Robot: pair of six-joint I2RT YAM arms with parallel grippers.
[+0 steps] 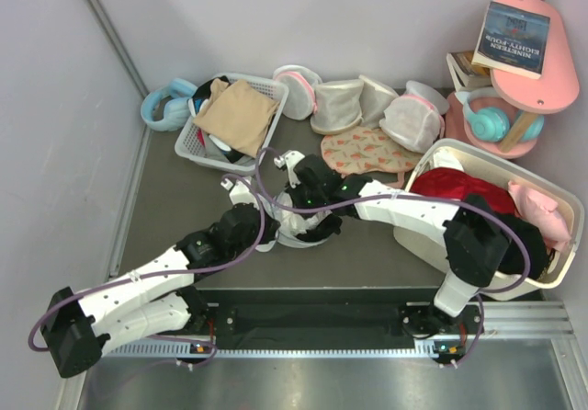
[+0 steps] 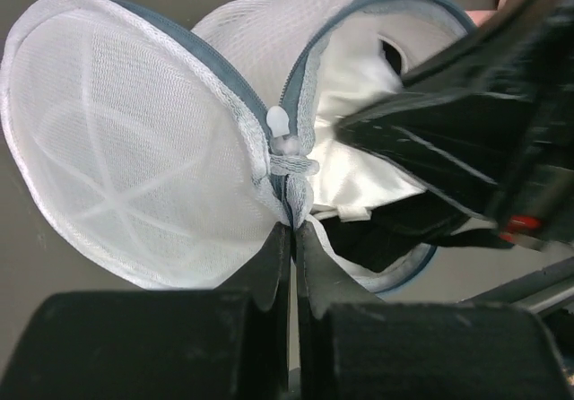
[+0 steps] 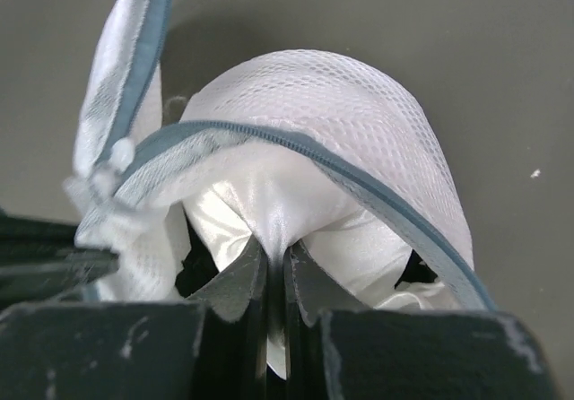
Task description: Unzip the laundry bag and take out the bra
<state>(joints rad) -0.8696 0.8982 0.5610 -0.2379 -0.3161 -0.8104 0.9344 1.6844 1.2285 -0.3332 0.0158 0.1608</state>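
- The table (image 1: 165, 199) carried the laundry bag (image 2: 134, 149) at its centre, unzipped, with the lid flap swung aside.
- The right gripper (image 3: 276, 270) reached into the opening, its jaws pinched together on shiny white cloth (image 3: 269, 194).
- The left gripper (image 2: 292, 239) was clamped tight on the bag's zipper rim.
- The bra (image 2: 377, 243) showed as shiny white and dark fabric inside the bag.

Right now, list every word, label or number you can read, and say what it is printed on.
"NINETEEN EIGHTY-FOUR", as best it reads: cover of the blue book on the pink shelf, top view.
Smaller print on that cover: too small to read.
On the laundry bag, in both wrist views: no text.
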